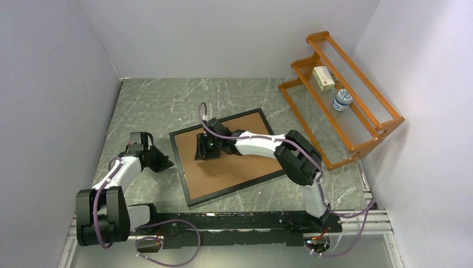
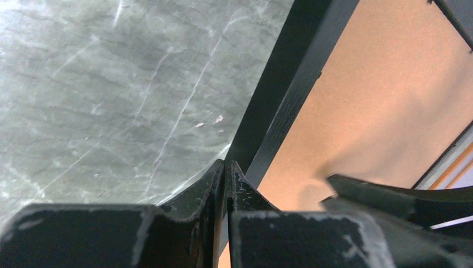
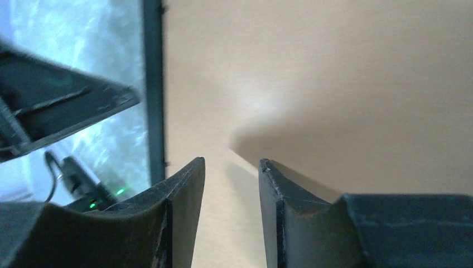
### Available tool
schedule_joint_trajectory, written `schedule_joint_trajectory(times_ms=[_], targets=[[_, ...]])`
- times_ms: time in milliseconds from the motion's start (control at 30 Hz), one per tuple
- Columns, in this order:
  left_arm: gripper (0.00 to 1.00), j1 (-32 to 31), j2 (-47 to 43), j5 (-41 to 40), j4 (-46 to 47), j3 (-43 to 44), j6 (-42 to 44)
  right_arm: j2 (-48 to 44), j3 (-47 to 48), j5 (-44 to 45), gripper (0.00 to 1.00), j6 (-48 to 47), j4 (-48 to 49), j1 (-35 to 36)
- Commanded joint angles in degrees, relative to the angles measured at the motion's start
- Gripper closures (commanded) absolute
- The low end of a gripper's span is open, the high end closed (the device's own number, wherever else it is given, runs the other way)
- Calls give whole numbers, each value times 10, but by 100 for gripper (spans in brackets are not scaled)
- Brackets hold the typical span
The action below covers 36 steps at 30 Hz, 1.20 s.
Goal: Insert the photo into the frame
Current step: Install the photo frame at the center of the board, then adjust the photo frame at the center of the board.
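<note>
Where writing is concerned, only the small cream box on the orange rack carries print, and it is too small to read. Beside it on the same shelf stands a round white jar with a blue pattern; no lettering can be made out on it. The rack stands at the far right of the grey marbled worktop, close beside the right arm's elbow.

1. Frame: lies flat near the middle of the worktop, turned at an angle, back side up. Its brown backing board fills the black rim. The glazed face is downward and cannot be seen.

2. Right pincer: reaches across the frame and hangs over the far-left part of the backing board. In the right wrist view its fingers stand moderately parted, with only bare board showing in the gap. It holds nothing. Whether the tips touch the board cannot be told.

3. Left pincer: sits low on the worktop just beside the frame's left rim. In the left wrist view its fingers are pressed together with nothing between them, the tips pointing at the black rim.

4. Obstructions: the right arm crosses the upper part of the board, and a purple cable loops above its wrist.
</note>
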Motion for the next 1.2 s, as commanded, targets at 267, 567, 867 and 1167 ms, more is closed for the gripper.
schedule_joint_trajectory(times_ms=[267,567,867,1167], targets=[[65,0,-76,0,-40,34,22,-220,-143,252,50,-52,-109,-167],[31,0,-21,14,-13,24,26,-289,-242,273,25,-89,-136,-312],[28,0,48,72,30,50,61,-302,-320,69,21,-92,-80,-399],[33,0,150,196,148,75,34,-348,-387,-57,32,-59,-51,-405]])
